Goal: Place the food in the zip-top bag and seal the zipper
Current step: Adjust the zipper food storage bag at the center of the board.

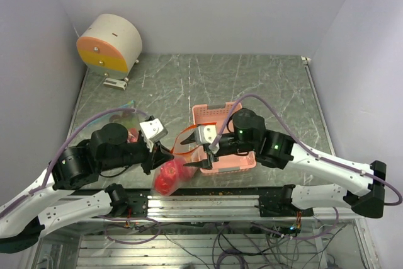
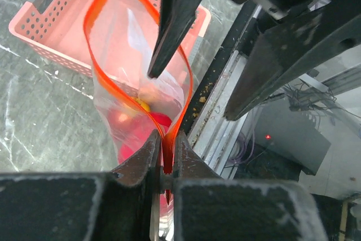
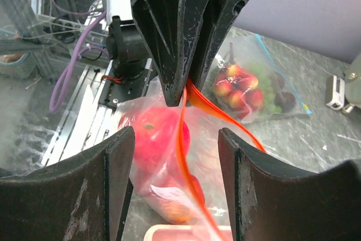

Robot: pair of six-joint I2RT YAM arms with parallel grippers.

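A clear zip-top bag (image 1: 167, 177) with an orange zipper (image 1: 184, 137) hangs above the near table edge and holds red apple-like food (image 3: 153, 137). My left gripper (image 1: 168, 154) is shut on one end of the zipper (image 2: 167, 152); the bag mouth (image 2: 135, 55) gapes open beyond it. My right gripper (image 1: 200, 160) is open, and its fingers (image 3: 107, 187) straddle the orange zipper strip (image 3: 183, 156) without touching it. In the left wrist view its fingers (image 2: 169, 32) hang over the bag mouth. In the right wrist view the left gripper (image 3: 183, 91) pinches the zipper end.
A pink perforated tray (image 1: 217, 115) stands just behind the right gripper, also in the left wrist view (image 2: 53, 26). A second clear bag with red and green food (image 3: 248, 88) lies at the left, partly under the left arm (image 1: 128, 124). A white-and-orange drum (image 1: 108, 43) stands at the back left.
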